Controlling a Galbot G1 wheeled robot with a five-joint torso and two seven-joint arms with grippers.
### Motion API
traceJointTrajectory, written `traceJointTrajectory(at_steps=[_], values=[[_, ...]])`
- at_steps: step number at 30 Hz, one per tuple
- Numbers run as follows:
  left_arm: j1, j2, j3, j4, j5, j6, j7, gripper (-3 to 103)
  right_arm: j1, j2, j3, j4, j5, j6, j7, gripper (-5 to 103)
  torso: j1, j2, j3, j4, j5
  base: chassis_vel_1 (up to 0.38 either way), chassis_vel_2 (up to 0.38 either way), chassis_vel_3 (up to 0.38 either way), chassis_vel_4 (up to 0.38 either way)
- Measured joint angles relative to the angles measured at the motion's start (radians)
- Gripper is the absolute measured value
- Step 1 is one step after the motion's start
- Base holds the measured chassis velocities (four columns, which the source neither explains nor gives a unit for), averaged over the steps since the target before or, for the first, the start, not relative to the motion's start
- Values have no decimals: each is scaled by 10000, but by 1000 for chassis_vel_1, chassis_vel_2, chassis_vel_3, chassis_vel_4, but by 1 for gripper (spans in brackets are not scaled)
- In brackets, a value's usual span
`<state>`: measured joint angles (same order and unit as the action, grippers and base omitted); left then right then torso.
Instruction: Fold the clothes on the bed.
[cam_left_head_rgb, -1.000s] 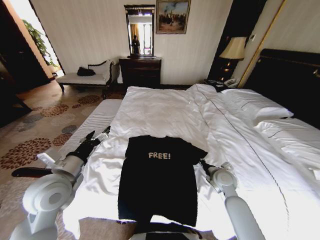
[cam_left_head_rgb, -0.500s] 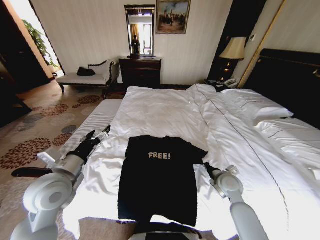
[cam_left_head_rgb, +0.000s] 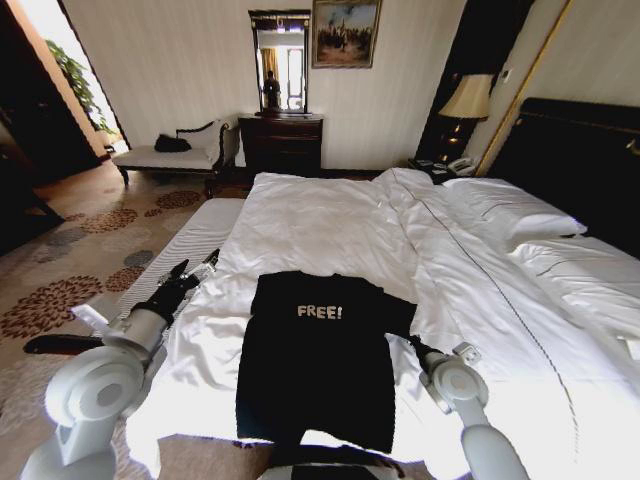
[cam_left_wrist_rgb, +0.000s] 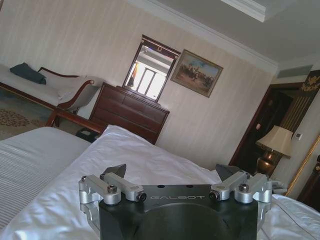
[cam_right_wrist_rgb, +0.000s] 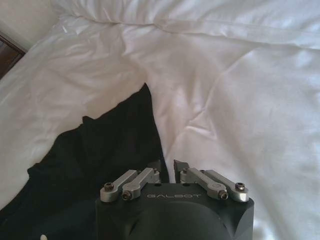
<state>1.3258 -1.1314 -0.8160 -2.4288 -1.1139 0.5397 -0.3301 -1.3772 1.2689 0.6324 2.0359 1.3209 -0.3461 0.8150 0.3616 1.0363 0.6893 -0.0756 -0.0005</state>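
Note:
The clothes are one black T-shirt (cam_left_head_rgb: 315, 360) with white "FREE!" lettering, lying flat on the white duvet near the foot of the bed (cam_left_head_rgb: 330, 220). My right gripper (cam_left_head_rgb: 411, 344) sits at the shirt's right sleeve. In the right wrist view its fingers (cam_right_wrist_rgb: 155, 166) are drawn together at the edge of the black T-shirt (cam_right_wrist_rgb: 105, 150), pinching the fabric. My left gripper (cam_left_head_rgb: 190, 274) hovers off the shirt's left side over the bed's edge. The left gripper (cam_left_wrist_rgb: 172, 172) is open with nothing between its fingers.
Pillows (cam_left_head_rgb: 510, 210) and the dark headboard (cam_left_head_rgb: 590, 170) lie to the right. A bench (cam_left_head_rgb: 170, 155), a dresser (cam_left_head_rgb: 280, 140) and a lamp (cam_left_head_rgb: 467, 97) line the far wall. Patterned carpet (cam_left_head_rgb: 70, 290) runs along the bed's left side.
My right arm has drawn back toward me along the shirt's right side, and the right sleeve has shifted slightly with it. The left arm has stayed put.

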Motion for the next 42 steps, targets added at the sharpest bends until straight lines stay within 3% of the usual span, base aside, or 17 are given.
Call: traceJointTrajectory(at_steps=[2,5,7,8,11,14,16,18,20,23,26,29,31,37,38,40,42], values=[[6,-12,13,7,12,0,0,100,-3,2,15,58,-53,11,-7,18,-1,0,0,1,0,0,0,0,0],[24,-28,29,63,37,-2,-1,100,-134,31,236,405,-245,124,47,33,0,0,0,0,0,0,0,0,0],[24,-23,25,109,37,-11,0,100,-182,35,325,529,-242,149,71,33,0,-1,0,1,0,0,0,0,0],[13,-1,23,278,36,-62,4,100,-275,40,544,860,-185,198,95,44,-1,0,-1,0,0,0,0,0,0],[-56,24,88,675,-13,-141,-3,100,-347,37,749,1259,-113,287,65,50,-1,0,0,-1,1,0,0,0,0],[-302,21,306,1533,-268,-346,-85,100,-355,29,787,1654,-425,494,-420,66,-1,-1,0,2,-2,0,0,0,0],[-386,11,372,1795,-326,-416,-121,100,-355,40,741,1697,-650,555,-646,66,0,-2,0,1,-3,0,0,0,0],[-732,-44,658,2613,-635,-502,-306,100,-361,143,547,1756,-1173,642,-1084,83,0,-2,1,2,-1,0,0,0,0],[-818,-59,747,2799,-750,-498,-358,100,-373,188,484,1761,-1286,653,-1148,83,0,-2,1,2,-1,0,0,0,0],[-1285,-136,1223,3649,-1418,-165,-692,100,-381,387,253,1739,-1620,667,-1245,97,0,-2,0,0,-1,0,0,0,0],[-1502,-181,1530,4071,-1405,80,-777,100,-353,480,165,1687,-1673,667,-1233,99,-1,-2,0,-1,0,0,0,0,0],[-1620,-286,2218,4853,381,62,-239,100,-326,683,15,1572,-1772,667,-1093,100,1,-3,1,-2,0,0,0,0,0],[-1524,-378,2321,5046,698,19,11,100,-334,732,-58,1524,-1794,667,-1051,100,1,-3,1,0,0,0,0,0,0],[-1365,-679,2150,5529,-33,115,160,100,-391,757,-126,1439,-1804,661,-1005,100,0,-2,0,2,0,0,0,0,0],[-1313,-691,2132,5661,-125,131,315,100,-423,756,-113,1428,-1810,660,-1002,100,0,-1,0,1,-1,0,0,0,0],[-1158,-717,2096,6079,-488,151,1210,100,-501,745,-105,1414,-1845,712,-1069,100,1,-2,1,2,0,0,0,0,0],[-1138,-738,2091,6189,-606,148,1446,100,-517,745,-105,1416,-1853,723,-1094,100,1,-2,1,3,0,0,0,0,0]])
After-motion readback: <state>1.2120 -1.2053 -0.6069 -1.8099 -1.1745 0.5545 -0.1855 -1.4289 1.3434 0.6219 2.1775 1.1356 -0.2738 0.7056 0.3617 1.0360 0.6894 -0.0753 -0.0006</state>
